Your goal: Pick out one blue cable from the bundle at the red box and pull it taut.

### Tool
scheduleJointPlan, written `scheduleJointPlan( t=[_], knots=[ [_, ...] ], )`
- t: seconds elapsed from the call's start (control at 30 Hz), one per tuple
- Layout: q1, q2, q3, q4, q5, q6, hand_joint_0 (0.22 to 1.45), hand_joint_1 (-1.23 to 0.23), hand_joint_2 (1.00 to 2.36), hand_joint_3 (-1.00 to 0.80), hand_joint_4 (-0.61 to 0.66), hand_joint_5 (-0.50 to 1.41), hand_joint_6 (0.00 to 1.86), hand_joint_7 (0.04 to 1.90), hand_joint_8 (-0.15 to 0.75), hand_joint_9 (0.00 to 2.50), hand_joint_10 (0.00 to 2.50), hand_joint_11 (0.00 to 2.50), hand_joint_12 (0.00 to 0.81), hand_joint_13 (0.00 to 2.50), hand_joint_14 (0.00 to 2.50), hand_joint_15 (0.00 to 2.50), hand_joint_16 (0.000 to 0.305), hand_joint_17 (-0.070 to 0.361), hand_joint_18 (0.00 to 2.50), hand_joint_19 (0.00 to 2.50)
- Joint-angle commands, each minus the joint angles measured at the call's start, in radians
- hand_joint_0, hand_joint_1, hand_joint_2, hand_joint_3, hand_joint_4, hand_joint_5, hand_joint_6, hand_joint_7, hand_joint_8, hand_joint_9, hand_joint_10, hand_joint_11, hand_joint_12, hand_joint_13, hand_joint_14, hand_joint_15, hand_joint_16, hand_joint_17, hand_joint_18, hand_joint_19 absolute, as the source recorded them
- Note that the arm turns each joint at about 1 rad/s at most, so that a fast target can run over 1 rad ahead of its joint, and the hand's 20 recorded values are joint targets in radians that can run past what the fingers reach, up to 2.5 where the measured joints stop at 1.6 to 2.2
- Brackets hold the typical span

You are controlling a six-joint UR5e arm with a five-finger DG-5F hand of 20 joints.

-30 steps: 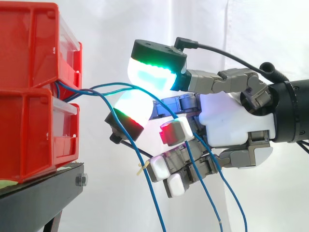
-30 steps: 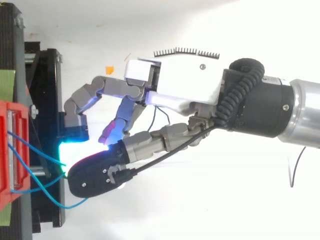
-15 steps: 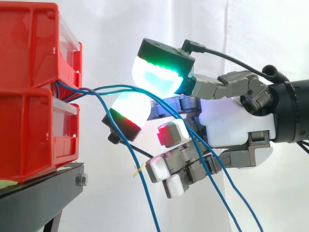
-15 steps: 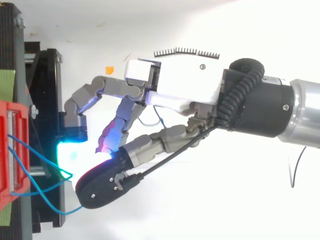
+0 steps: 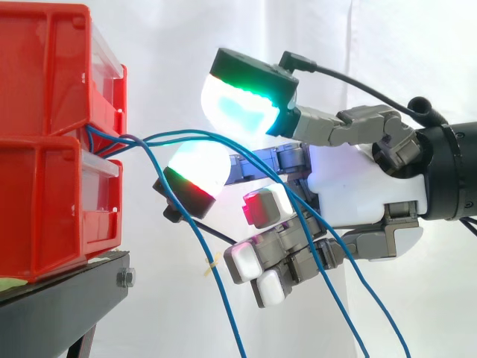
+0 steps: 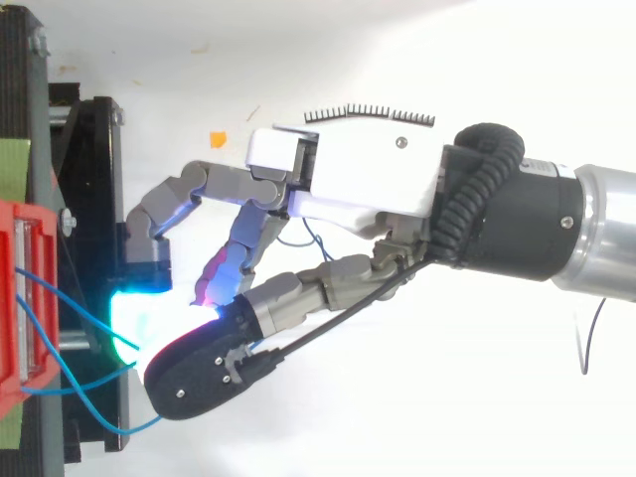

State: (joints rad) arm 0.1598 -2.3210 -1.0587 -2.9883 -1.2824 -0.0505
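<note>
White curtain behind red bins; hand spread, pads apart about blue cables.

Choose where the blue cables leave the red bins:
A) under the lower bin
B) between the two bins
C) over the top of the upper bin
B: the cables come out of the gap where the upper bin sits on the lower bin.

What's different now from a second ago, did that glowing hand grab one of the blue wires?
On the hand, the upper glowing pad lifted slightly away from the lower one, widening the gap that the blue cables pass through; the cables shifted a little. Nothing looks taken hold of. The red boxes and black stand stayed put.
</note>
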Motion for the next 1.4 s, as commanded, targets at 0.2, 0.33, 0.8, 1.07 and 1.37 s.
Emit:
scheduleJointPlan(
  t=[0.2, 0.33, 0.8, 1.07, 1.37],
  knots=[
    [0.004, 0.000, 0.000, 0.000, 0.014, 0.000, 0.42, -0.66, 1.00, -0.50, 0.08, -0.14, 0.86, 0.85, 0.299, 1.29, 0.02, 0.68, 0.406, 1.01, 0.02, 0.58, 0.065, 0.146, 0.85, 0.64],
    [0.006, 0.000, 0.000, -0.001, 0.015, 0.001, 0.44, -0.84, 1.00, -0.50, 0.06, -0.15, 0.87, 0.84, 0.275, 1.26, 0.02, 0.71, 0.378, 0.99, 0.02, 0.58, 0.060, 0.136, 0.81, 0.64],
    [0.006, 0.000, 0.000, 0.000, 0.017, 0.003, 0.59, -0.70, 1.01, -0.29, 0.00, -0.16, 0.88, 0.88, 0.245, 1.27, 0.02, 0.72, 0.341, 0.99, 0.02, 0.60, 0.052, 0.116, 0.75, 0.71],
    [0.004, 0.000, 0.000, -0.001, 0.017, 0.003, 0.58, -0.58, 1.02, -0.22, 0.01, -0.13, 0.85, 0.91, 0.269, 1.30, 0.03, 0.69, 0.365, 1.01, 0.02, 0.59, 0.056, 0.127, 0.77, 0.71],
    [0.004, 0.000, 0.000, -0.001, 0.017, 0.004, 0.58, -0.54, 1.02, -0.20, 0.02, -0.12, 0.84, 0.91, 0.277, 1.33, 0.03, 0.69, 0.369, 1.01, 0.02, 0.59, 0.056, 0.127, 0.78, 0.71]
  ],
)
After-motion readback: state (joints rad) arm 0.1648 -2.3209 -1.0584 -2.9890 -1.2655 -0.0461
